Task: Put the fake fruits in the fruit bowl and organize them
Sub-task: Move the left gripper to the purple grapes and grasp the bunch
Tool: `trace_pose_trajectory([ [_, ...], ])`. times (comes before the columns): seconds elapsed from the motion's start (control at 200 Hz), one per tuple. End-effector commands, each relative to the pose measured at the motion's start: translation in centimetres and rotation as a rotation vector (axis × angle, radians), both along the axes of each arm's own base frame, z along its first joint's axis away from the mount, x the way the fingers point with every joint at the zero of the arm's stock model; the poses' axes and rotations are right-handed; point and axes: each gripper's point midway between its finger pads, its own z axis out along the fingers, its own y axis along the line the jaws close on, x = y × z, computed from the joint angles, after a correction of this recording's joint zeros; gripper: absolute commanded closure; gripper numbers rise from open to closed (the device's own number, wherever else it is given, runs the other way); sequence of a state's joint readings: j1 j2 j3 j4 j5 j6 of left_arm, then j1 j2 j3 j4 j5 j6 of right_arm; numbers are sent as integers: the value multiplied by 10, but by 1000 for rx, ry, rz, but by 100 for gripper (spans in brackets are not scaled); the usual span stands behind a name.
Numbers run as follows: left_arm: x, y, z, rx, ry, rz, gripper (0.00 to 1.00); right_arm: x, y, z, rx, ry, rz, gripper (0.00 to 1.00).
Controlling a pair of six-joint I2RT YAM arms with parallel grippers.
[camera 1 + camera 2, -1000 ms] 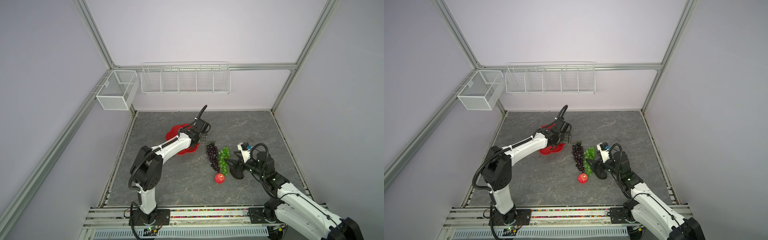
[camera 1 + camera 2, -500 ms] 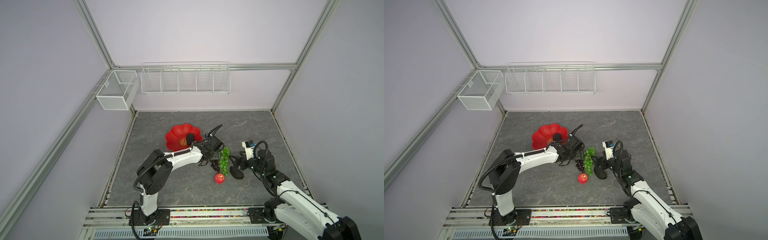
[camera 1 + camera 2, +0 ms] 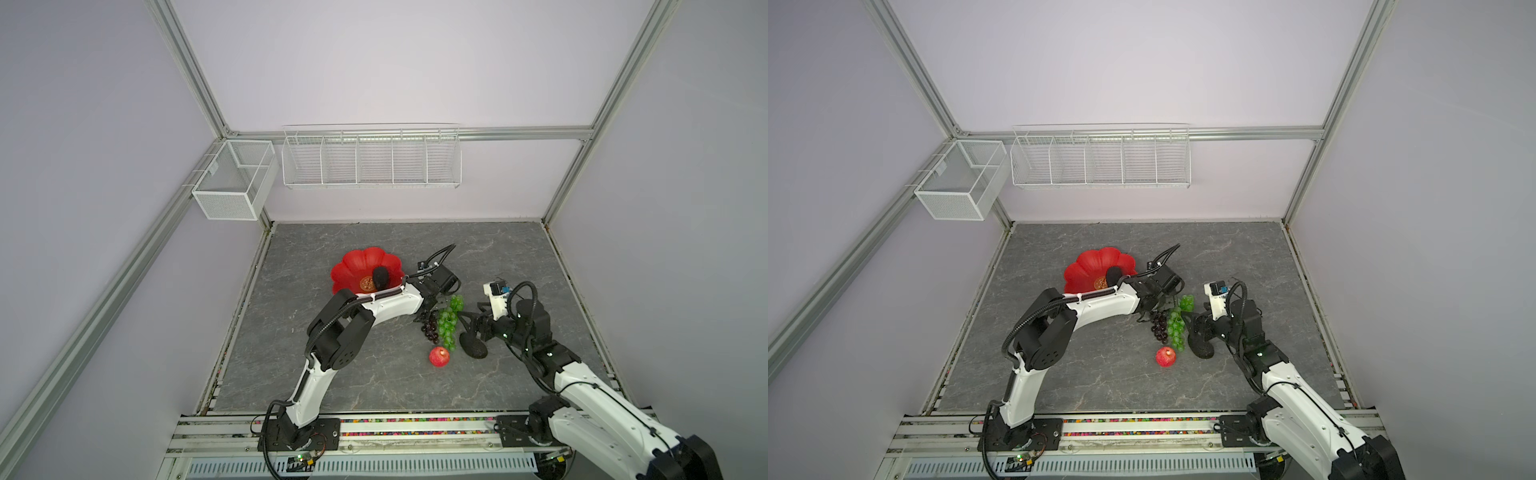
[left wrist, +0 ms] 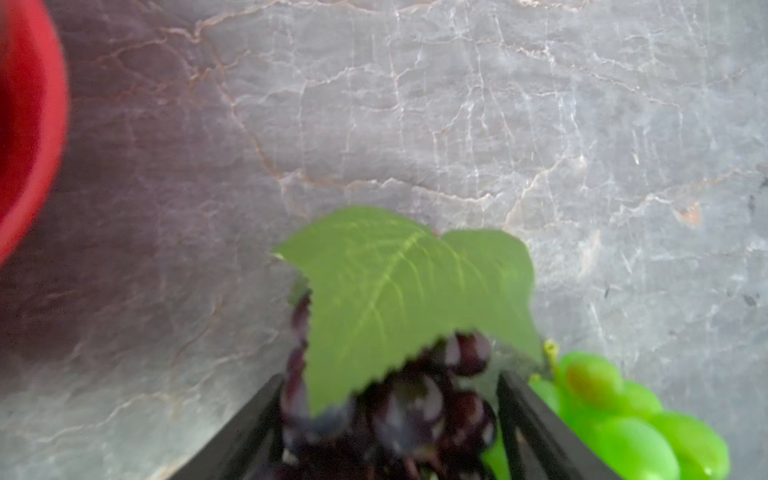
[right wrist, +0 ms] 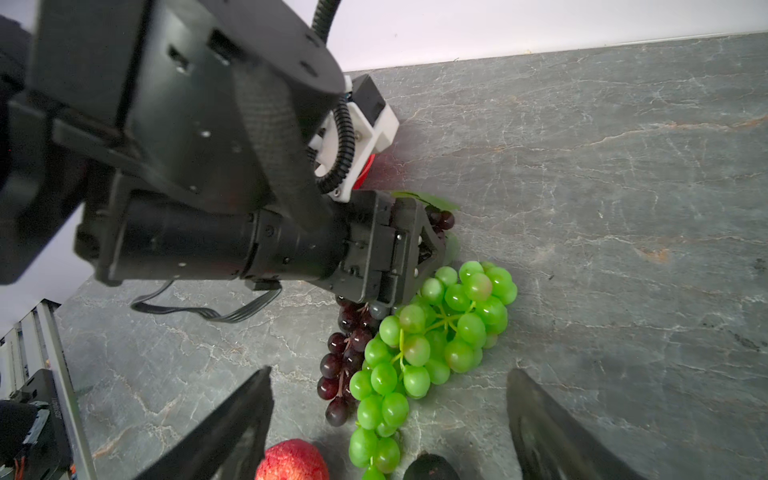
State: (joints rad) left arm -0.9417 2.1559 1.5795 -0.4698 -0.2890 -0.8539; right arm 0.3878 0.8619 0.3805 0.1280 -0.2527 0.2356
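Observation:
The red fruit bowl (image 3: 357,266) (image 3: 1092,262) holds one dark avocado (image 3: 380,277) (image 3: 1113,274). On the table lie the purple grape bunch (image 3: 430,328) (image 4: 415,415), the green grape bunch (image 3: 449,328) (image 5: 436,332), the red apple (image 3: 439,356) (image 5: 291,461) and a second avocado (image 3: 473,345) (image 5: 430,467). My left gripper (image 3: 432,305) (image 4: 390,377) is down over the leafy top of the purple bunch, jaws apart with grapes between them. My right gripper (image 3: 467,328) (image 5: 390,371) hangs open just above the table avocado, holding nothing.
White wire baskets (image 3: 372,160) (image 3: 232,183) hang on the back and left walls. The left arm's forearm (image 3: 390,305) crosses the near rim of the bowl. Both grippers are close together over the fruit cluster.
My left gripper came away from the bowl, leaving the avocado in it, and dropped onto the top of the purple grapes. The right gripper shifted only slightly.

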Motion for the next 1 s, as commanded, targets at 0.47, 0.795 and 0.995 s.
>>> trace_pose_trajectory([
  [0.47,7,19,-15,49,39,-40,67,0,2,7,22,-17,9,11],
  [0.795,9,10,48,-75,-131,-150,75,0,2,7,21,-19,11,11],
  [0.995,8,12,78,-109,-209,-183,75,-1,3,9,30,-29,19,11],
])
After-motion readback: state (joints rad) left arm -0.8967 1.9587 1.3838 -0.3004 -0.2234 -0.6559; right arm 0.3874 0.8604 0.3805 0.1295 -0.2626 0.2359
